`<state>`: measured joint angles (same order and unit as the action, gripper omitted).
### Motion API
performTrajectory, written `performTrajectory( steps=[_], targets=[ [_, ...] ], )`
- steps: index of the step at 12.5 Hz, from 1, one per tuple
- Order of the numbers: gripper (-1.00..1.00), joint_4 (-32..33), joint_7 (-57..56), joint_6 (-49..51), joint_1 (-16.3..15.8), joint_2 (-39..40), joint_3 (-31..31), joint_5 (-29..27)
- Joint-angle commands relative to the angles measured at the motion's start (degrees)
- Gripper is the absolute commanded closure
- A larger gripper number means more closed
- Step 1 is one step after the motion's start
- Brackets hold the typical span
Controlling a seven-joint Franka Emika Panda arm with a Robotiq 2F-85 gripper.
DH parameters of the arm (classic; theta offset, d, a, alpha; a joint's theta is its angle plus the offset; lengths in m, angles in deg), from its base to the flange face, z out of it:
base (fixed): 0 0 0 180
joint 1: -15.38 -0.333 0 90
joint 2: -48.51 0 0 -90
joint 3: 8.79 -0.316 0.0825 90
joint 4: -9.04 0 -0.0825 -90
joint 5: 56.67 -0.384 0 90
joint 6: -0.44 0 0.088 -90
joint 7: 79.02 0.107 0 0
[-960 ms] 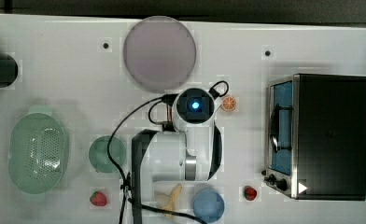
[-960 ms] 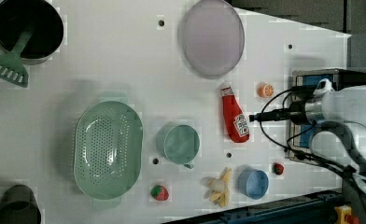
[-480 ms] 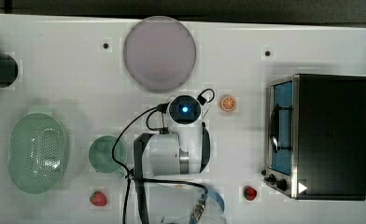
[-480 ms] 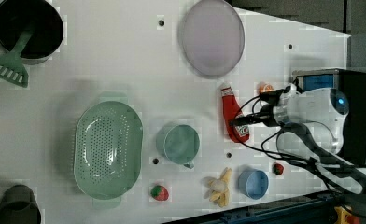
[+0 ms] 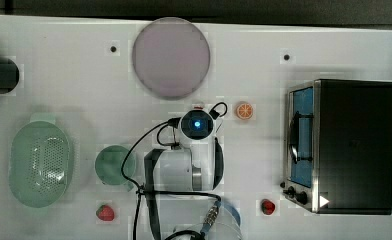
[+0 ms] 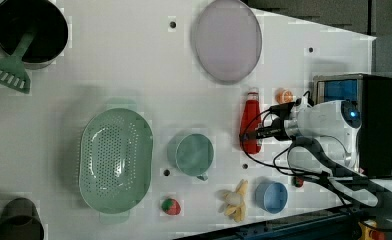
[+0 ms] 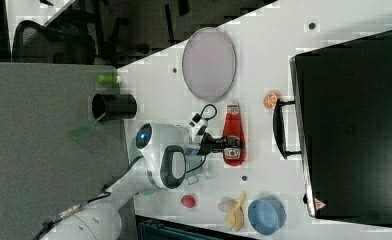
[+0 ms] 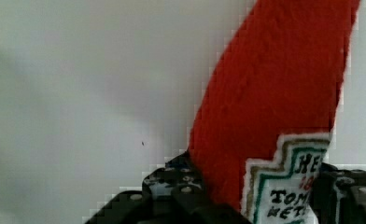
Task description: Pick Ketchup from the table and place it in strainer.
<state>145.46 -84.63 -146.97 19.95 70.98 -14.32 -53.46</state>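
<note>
A round grey-lilac plate [image 6: 228,40] sits at the far edge of a white table [image 6: 109,65]. In the left view, below the plate: a green cup [image 6: 194,155], strawberry [image 6: 171,206], banana [image 6: 235,201] and blue bowl [image 6: 271,196]. An orange slice [image 6: 283,95] lies to the plate's lower right.

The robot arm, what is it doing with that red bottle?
The robot arm has its gripper down at the ketchup, which lies flat on the white table. In the wrist view one black finger sits on each side of the bottle's label end, and it already has hold of it. The bottle is not lifted yet. The mint-green strainer waits further along the table, past the green cup.
</note>
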Motion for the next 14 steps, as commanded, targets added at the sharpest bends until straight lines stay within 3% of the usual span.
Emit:
performTrajectory(
  steps=[1,4,8,11,14],
  targets=[
    [-0.24,-2.6,-2.3,-2.0,0.6,-2.3,0.2,-0.3],
    [-0.24,-3.0,-1.6,3.3,0.8,-10.8,0.5,-0.6],
    [-0.24,-8.6,0.2,23.5,0.0,-25.1,-1.5,-0.6],
    [-0.24,-13.7,8.0,34.7,-1.5,-28.8,-6.3,-2.4],
    [-0.24,-17.1,22.3,35.7,-3.7,-27.9,-14.0,-4.1]
  ],
)
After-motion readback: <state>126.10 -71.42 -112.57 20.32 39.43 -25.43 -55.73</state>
